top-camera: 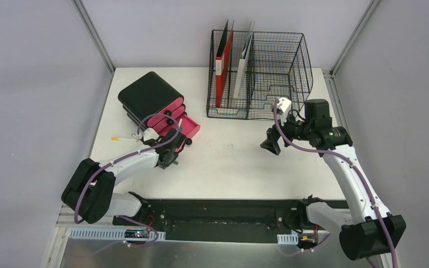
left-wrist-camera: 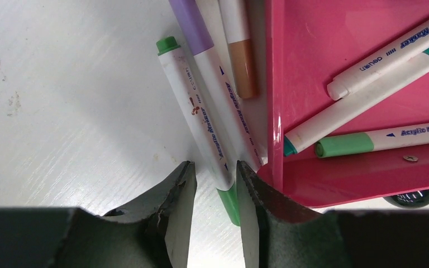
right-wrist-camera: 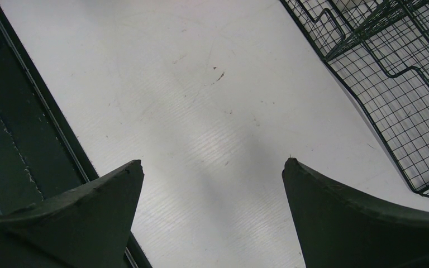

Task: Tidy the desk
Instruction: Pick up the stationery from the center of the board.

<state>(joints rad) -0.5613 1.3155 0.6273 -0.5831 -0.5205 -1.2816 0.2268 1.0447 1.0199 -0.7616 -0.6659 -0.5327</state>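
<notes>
left gripper (left-wrist-camera: pixel 213 167): fingers parted narrowly, straddling the near end of a white marker with green ends (left-wrist-camera: pixel 192 106) that lies flat on the desk (left-wrist-camera: pixel 61 111). a sliver of desk shows between the marker and the left-hand finger; the right-hand finger is touching it or nearly so, cannot tell which. not clamped.
- just right of the fingers: the corner of a pink drawer (left-wrist-camera: pixel 335 176), pulled out, its wall touching the right-hand finger's edge. three markers lie inside it, one with teal ends, one with a white end and one with a light green end.
- ahead of the fingers: a purple marker (left-wrist-camera: pixel 201 39) alongside the green one, touching it, and a brown marker (left-wrist-camera: pixel 243 61) beside that, against the drawer wall.
- top view: the drawer belongs to a black and pink drawer box (top-camera: pixel 148 95) beyond this gripper; a yellow-tipped pen (top-camera: pixel 124 138) lies on the desk to its left.

right gripper (right-wrist-camera: pixel 212 167): spread wide, holding nothing, raised over bare desk. a black wire rack (right-wrist-camera: pixel 402 111) stands ahead and to its right; a red folder (top-camera: pixel 222 72) stands upright in the rack's left slots.

desk: white top, under both grippers.
</notes>
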